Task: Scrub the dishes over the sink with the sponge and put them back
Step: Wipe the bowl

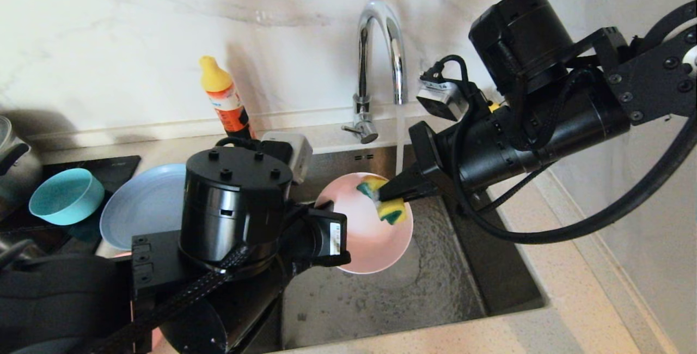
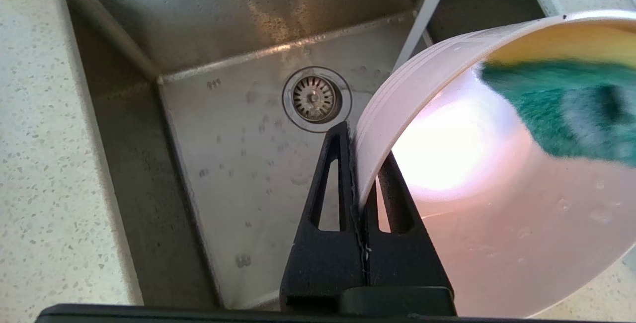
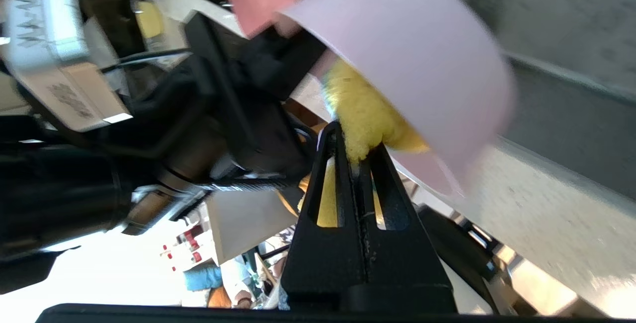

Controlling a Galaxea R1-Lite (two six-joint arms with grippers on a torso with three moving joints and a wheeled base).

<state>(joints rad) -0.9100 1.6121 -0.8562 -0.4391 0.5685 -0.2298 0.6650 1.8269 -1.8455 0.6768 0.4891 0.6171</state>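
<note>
You are mid-scrub: the pale pink plate (image 1: 370, 229) hangs tilted over the sink (image 1: 381, 299), and the sponge (image 1: 387, 201) is pressed against its inner face at about one o'clock from the plate's centre. To do this well, keep the plate over the basin so drips fall toward the drain strainer (image 2: 315, 98), sweep the green side across the whole face in overlapping arcs, and press only as hard as the other arm can brace. The plate is pinched at one rim point, so a hard shove would likely pivot it or lever it out of the grip.

The left gripper (image 2: 358, 164) has its fingers (image 2: 332, 184) drawn tight on the plate's rim, one inside and one outside the wall, at roughly eight o'clock on the plate in the head view. The right gripper (image 3: 354, 151) comes in from three o'clock, its fingers (image 3: 325, 179) squeezed narrow into the yellow foam, which bulges past the tips.

A thin stream runs from the faucet (image 1: 381, 54) just behind the plate. The grey-blue plate (image 1: 139, 201) and teal bowl (image 1: 65, 196) wait on the counter (image 1: 577, 288) at nine o'clock.
</note>
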